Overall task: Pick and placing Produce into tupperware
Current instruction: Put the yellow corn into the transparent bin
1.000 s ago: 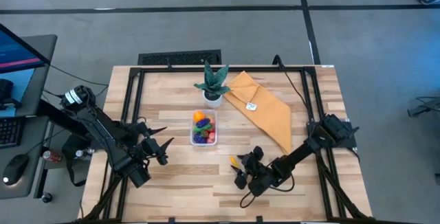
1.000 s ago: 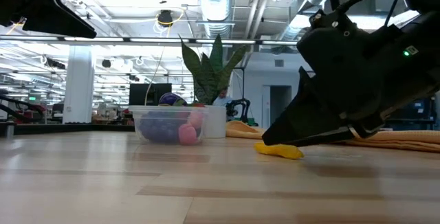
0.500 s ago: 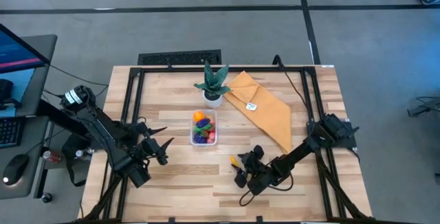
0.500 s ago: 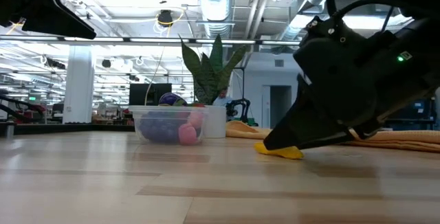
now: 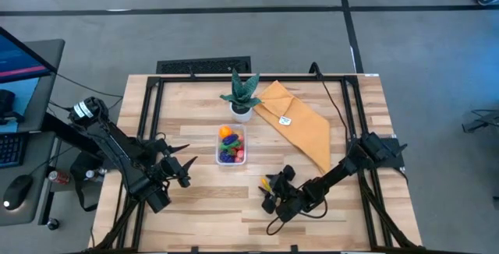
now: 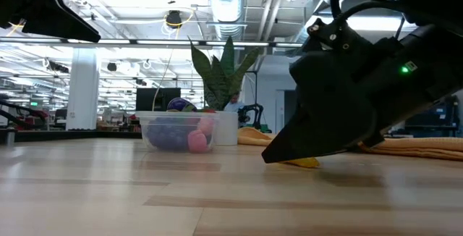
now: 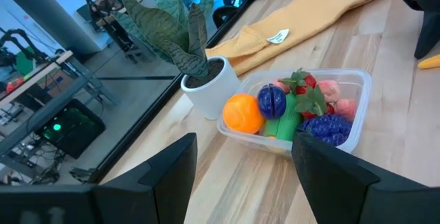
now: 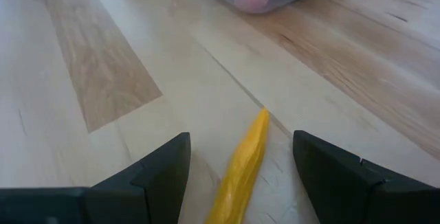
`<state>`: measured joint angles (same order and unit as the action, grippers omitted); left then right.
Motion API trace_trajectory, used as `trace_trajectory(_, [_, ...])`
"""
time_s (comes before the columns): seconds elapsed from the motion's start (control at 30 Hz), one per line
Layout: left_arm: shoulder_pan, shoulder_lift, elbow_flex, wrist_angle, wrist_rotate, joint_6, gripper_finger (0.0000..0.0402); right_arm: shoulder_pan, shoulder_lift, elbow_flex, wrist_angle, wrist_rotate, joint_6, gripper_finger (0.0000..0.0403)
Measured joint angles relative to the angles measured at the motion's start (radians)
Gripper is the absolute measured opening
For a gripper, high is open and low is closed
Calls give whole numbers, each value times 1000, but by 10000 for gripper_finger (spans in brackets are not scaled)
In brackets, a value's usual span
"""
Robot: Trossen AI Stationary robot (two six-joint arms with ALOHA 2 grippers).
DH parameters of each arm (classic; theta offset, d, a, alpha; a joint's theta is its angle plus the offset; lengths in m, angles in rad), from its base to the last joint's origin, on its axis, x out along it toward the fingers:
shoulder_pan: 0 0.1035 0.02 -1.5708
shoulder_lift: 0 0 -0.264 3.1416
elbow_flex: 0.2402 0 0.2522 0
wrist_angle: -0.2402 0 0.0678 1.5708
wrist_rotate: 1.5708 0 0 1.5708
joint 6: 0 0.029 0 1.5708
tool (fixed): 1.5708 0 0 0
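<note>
While most of the produce is already stowed, one piece is seen to remain out on the wood — a slim yellow piece (image 8: 242, 169) lying flat on the table (image 5: 195, 207), at about five o'clock from the tupperware (image 5: 231, 145) and clearly apart from it. The right gripper (image 5: 270, 194) is lowered right down over this yellow piece, and in the right wrist view its two fingers are spread with the piece lying between them, untouched on either side; nothing is grasped yet. In the low view the gripper's dark body is seen almost at board level, with the yellow piece just showing under its tip.

Farther in, the tupperware stands near the middle of the table and is well filled: an orange fruit (image 7: 243, 113), a purple one (image 7: 272, 101), a green piece (image 7: 283, 123), red and pink pieces and a dark blue cluster (image 7: 328, 127) are packed inside it. At its nine o'clock, well apart, the left gripper (image 5: 178, 169) hangs with fingers released and empty, pointed toward the container.

Beyond, at twelve o'clock, the potted plant (image 5: 241, 93) stands just behind the container, and the mustard cloth (image 5: 300, 125) lies at about two o'clock.

By these views the task is judged nearly complete — the yellow piece has still to be gripped, carried across and dropped in.
</note>
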<state>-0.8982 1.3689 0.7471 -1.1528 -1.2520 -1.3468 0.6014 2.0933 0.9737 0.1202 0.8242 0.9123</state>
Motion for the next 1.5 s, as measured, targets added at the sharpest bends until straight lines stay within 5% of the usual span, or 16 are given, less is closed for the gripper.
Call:
trace_trajectory(0.17, [0, 0, 0, 0, 1, 2, 228, 0, 1, 0, -4, -3, 2, 236])
trace_trajectory(0.6, [0, 0, 0, 0, 0, 7, 228, -2, 3, -2, -10, 12, 4, 117])
trace_trajectory(1.07, [0, 0, 0, 0, 0, 8, 228, -1, 4, -2, -7, 16, -3, 107])
trace_trajectory(1.5, [0, 0, 0, 0, 15, 8, 228, -7, -13, -2, -12, 34, -128, 58])
